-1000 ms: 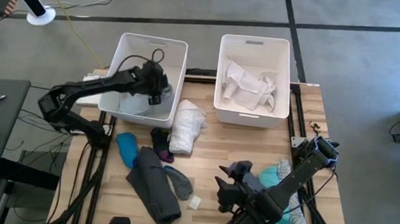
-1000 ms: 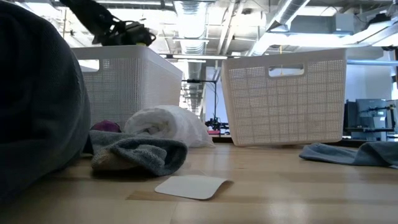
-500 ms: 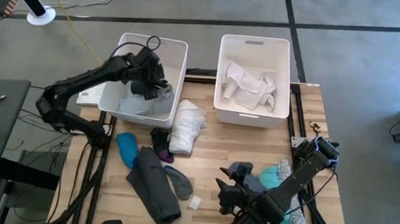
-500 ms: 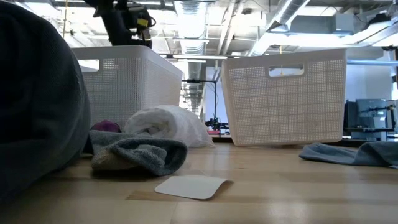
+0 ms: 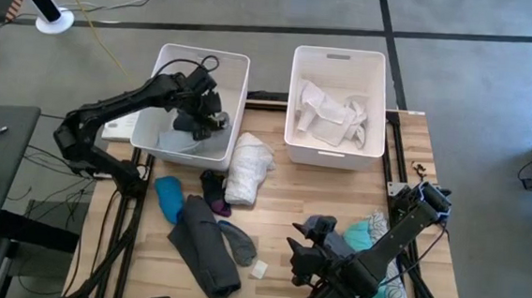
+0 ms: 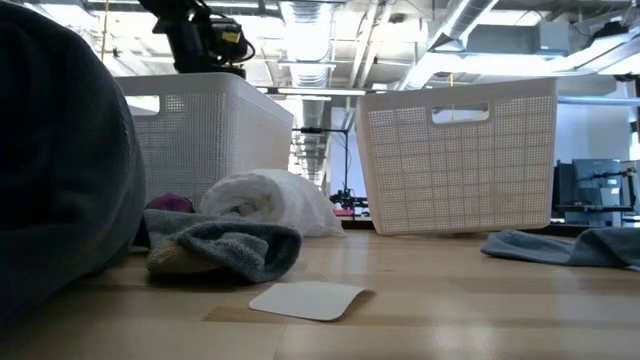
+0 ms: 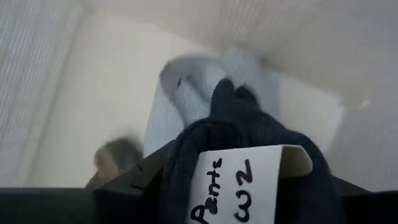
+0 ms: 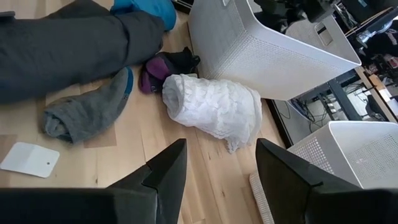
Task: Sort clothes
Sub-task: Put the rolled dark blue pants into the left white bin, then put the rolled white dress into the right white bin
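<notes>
**Dark garment held over left bin**

Upper left of the high view: left gripper (image 5: pixel 196 116) inside the left bin (image 5: pixel 171 60), clamped on a dark garment (image 7: pixel 249 134), knit and soft, with a white paper tag (image 7: pixel 239 183) hand-lettered "Pants". Held low over a pale grey cloth (image 5: pixel 180 139) on the bin floor, probably so the piece drops straight onto the pile rather than catching the rim. Bin walls of perforated white plastic, seen as a fine grid in the low view.

Centre left, on the wooden table (image 5: pixel 310 194): a teal piece (image 5: pixel 169 199), a long dark grey garment (image 5: pixel 204 251), a grey sock (image 5: pixel 238 245), a small black-and-purple item (image 5: pixel 214 191), and a rolled white towel (image 5: pixel 248 167) with a ribbed, nubbly surface, leaning just beside the left bin. A small white card (image 5: pixel 258 270) flat on the wood near the sock. All unsorted, by the look of it.

Upper centre: right bin (image 5: pixel 340 60), holding crumpled white clothes (image 5: pixel 329 114) — whites apparently kept apart from darks.

Lower right: right gripper (image 5: pixel 297 255) parked high over the table, fingers (image 8: pixel 163 176) spread apart and holding nothing, beside a heap of teal and grey fabric (image 5: pixel 372 239) at the table's edge.
</notes>
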Motion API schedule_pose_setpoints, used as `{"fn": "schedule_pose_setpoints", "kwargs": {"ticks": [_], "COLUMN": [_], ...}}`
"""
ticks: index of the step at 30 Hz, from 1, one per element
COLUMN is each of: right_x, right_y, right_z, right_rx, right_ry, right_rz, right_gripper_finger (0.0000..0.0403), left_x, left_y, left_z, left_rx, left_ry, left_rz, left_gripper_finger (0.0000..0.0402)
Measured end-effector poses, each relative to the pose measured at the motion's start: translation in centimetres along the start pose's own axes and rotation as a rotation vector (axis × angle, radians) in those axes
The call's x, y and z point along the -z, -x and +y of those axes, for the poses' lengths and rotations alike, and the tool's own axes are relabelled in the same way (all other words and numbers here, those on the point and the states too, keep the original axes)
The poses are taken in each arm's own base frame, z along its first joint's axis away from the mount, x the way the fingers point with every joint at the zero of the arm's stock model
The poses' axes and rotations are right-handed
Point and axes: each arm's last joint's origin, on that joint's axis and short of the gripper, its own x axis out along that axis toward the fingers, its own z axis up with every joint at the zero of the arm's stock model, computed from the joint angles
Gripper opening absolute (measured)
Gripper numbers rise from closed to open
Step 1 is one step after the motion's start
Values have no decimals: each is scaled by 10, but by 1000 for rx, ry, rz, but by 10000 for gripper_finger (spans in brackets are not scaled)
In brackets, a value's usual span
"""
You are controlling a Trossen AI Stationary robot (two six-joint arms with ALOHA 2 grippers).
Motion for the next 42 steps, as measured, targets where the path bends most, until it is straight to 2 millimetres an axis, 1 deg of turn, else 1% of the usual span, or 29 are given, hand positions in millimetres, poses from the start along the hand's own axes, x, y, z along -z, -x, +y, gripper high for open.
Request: {"fn": "schedule_pose_setpoints", "kwargs": {"ticks": [4, 7, 11, 12, 13, 15, 16, 18, 19, 21, 22, 25, 29, 32, 35, 38, 42], "right_x": [0, 0, 0, 0, 0, 0, 0, 0, 0, 0, 0, 0, 0, 0, 0, 0, 0], "right_y": [0, 0, 0, 0, 0, 0, 0, 0, 0, 0, 0, 0, 0, 0, 0, 0, 0], "right_z": [0, 0, 0, 0, 0, 0, 0, 0, 0, 0, 0, 0, 0, 0, 0, 0, 0], "right_rx": [0, 0, 0, 0, 0, 1, 1, 0, 1, 1, 0, 0, 0, 1, 1, 1, 1], "right_ry": [-4, -4, -4, -4, -4, -3, -3, -3, -3, -3, -3, -3, -3, -2, -2, -2, -1], "right_rz": [0, 0, 0, 0, 1, 1, 1, 1, 1, 1, 1, 1, 1, 1, 2, 2, 2], "right_gripper_finger": [207, 207, 207, 207, 207, 207, 207, 207, 207, 207, 207, 207, 207, 207, 207, 207, 207], "left_x": [-1, -4, -7, -7, -5, 1, 2, -3, -2, 1, 0, -3, -9, -12, -11, -6, -7], "left_y": [1, 1, 7, 8, 8, 7, 7, 8, 8, 12, 14, 20, 41, 63, 83, 95, 103], "left_z": [0, 3, 9, 9, 7, 2, 1, 5, 7, 11, 13, 14, 15, 14, 13, 9, -9], "left_rx": [-6, -44, -139, -104, -33, 63, 55, 16, 9, -73, -101, -89, -132, -167, -190, -136, 17], "left_ry": [6, 51, 93, 104, 93, 47, 41, 88, 100, 110, 116, 121, 148, 166, 212, 226, 178], "left_rz": [-17, -44, -88, -108, -110, -77, -63, -108, -107, -70, -83, -150, -318, -469, -582, -639, -676], "left_gripper_finger": [218, 228, 250, 256, 261, 268, 270, 272, 273, 273, 273, 273, 273, 273, 273, 273, 273]}}
